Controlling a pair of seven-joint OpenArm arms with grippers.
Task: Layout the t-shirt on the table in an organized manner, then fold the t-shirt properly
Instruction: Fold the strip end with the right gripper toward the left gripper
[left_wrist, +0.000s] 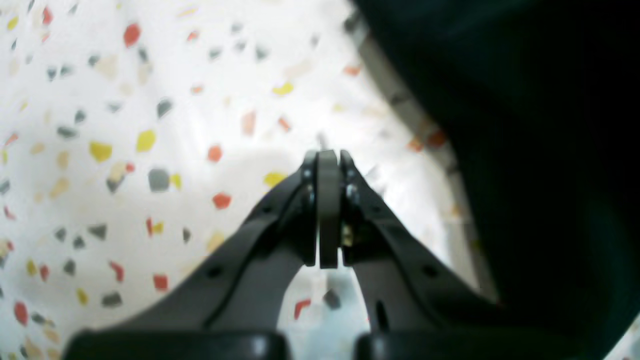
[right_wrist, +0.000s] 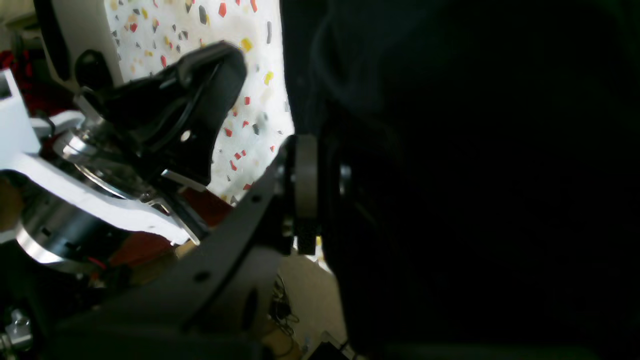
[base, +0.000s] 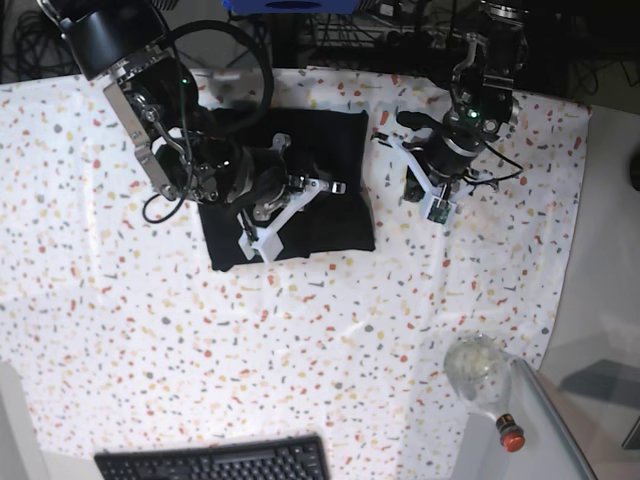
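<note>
**A:** Start with your left wrist view. What do you see?

**B:** Your left gripper (left_wrist: 328, 165) has its pads pressed together with nothing between them. It hangs over bare speckled table (left_wrist: 150, 125), and the t-shirt (left_wrist: 540, 150) fills the right of the picture, just beside the fingers but not touching them.

**A:** And the right wrist view?

**B:** Darker, so you get less from it. The right gripper (right_wrist: 312, 185) sits at the edge of the black cloth. One grey pad (right_wrist: 306, 175) shows clearly; the other finger is lost against the shirt. The jaws look nearly closed, and the cloth edge seems to run in between them, so you are likely pinching a layer of it, though the picture is too dark to be sure. The other arm's gripper shows at upper left over the table.

**A:** Now the base view.

**B:** The t-shirt lies as a compact, roughly square bundle on the far middle of the table, edges fairly even, no sleeves showing. Your right arm reaches across it with the gripper down on its surface; your left arm stands off the shirt's side, clear of it. A keyboard (base: 215, 462) and a glass jar (base: 477, 365) sit well apart, near the front.

**A:** So which step are you in?

**B:** I judge the folding is at its end or nearly so. Next, you need to free the cloth without dragging the bundle, then lift the right arm straight off.
</note>
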